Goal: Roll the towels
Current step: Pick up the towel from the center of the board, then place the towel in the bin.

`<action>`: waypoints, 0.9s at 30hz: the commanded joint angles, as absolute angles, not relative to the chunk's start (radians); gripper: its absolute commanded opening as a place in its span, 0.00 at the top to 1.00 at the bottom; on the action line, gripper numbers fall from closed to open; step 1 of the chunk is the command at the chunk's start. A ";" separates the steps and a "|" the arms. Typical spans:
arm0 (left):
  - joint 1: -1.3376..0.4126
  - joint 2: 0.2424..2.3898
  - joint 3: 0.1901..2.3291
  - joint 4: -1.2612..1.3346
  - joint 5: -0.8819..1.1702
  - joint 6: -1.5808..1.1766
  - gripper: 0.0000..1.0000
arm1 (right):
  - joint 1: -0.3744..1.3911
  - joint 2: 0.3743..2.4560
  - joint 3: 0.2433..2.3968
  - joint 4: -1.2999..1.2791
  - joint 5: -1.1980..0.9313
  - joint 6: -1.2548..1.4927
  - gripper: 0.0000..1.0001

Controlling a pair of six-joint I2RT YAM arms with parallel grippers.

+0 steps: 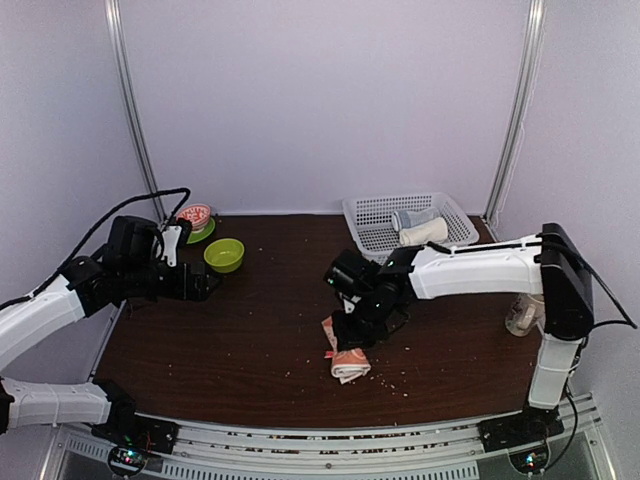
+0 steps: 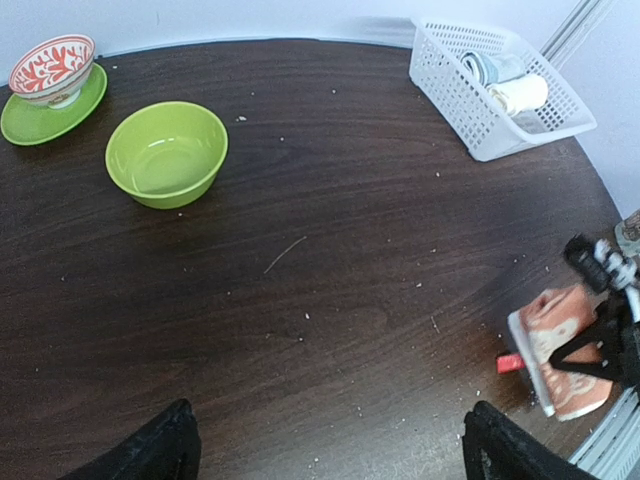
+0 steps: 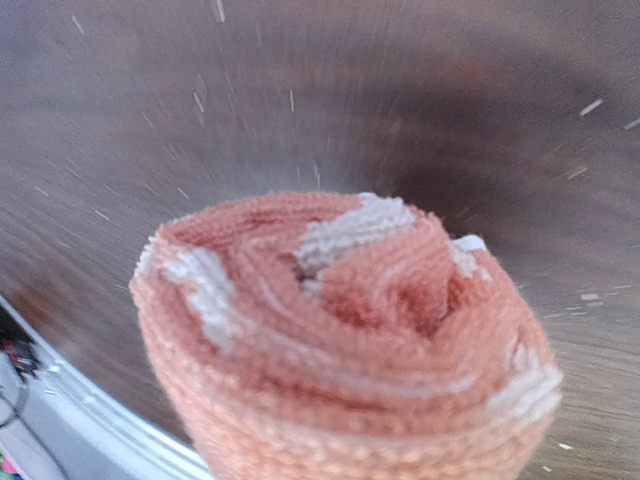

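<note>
The orange-red towel [image 1: 347, 362] with white patterns is rolled and being lifted off the dark table, near its front edge. My right gripper [image 1: 366, 322] sits on its far end, jaws closed around the roll. The right wrist view is filled by the roll's spiral end [image 3: 345, 330], which hides the fingers. From the left wrist view the same roll [image 2: 562, 348] shows at far right. The cream-white towel [image 1: 424, 233] [image 2: 520, 94] lies rolled in the white basket. Over bare table at the left, my left gripper [image 1: 205, 285] [image 2: 330, 450] stands wide open, holding nothing.
The white basket [image 1: 365, 215] [image 2: 455, 100] at the back right also holds a grey-blue cloth bundle [image 1: 408, 218] [image 2: 486, 66]. A green bowl [image 1: 224, 254] [image 2: 167, 153] and a red-patterned bowl [image 1: 196, 216] [image 2: 52, 66] on a green plate [image 2: 40, 118] stand back left.
</note>
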State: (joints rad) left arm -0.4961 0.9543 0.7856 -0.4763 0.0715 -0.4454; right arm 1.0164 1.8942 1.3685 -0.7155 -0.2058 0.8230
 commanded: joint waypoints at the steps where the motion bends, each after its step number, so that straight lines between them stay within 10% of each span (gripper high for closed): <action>1: -0.490 0.974 0.807 -0.469 0.073 -0.454 0.06 | 0.900 1.704 1.455 -0.770 -0.162 0.816 1.00; 12: -0.490 1.044 0.817 -0.480 0.041 -0.456 0.06 | 0.497 1.547 1.520 -0.594 -0.164 0.892 1.00; 27: -0.490 1.189 0.858 -0.510 0.009 -0.449 0.07 | 0.286 1.893 1.699 -0.442 -0.002 1.154 1.00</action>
State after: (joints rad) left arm -0.4961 1.1641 0.8150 -0.5117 0.0250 -0.4511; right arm 0.3099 1.8366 1.6138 -0.4465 -0.0689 1.0889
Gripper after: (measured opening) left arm 0.929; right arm 0.133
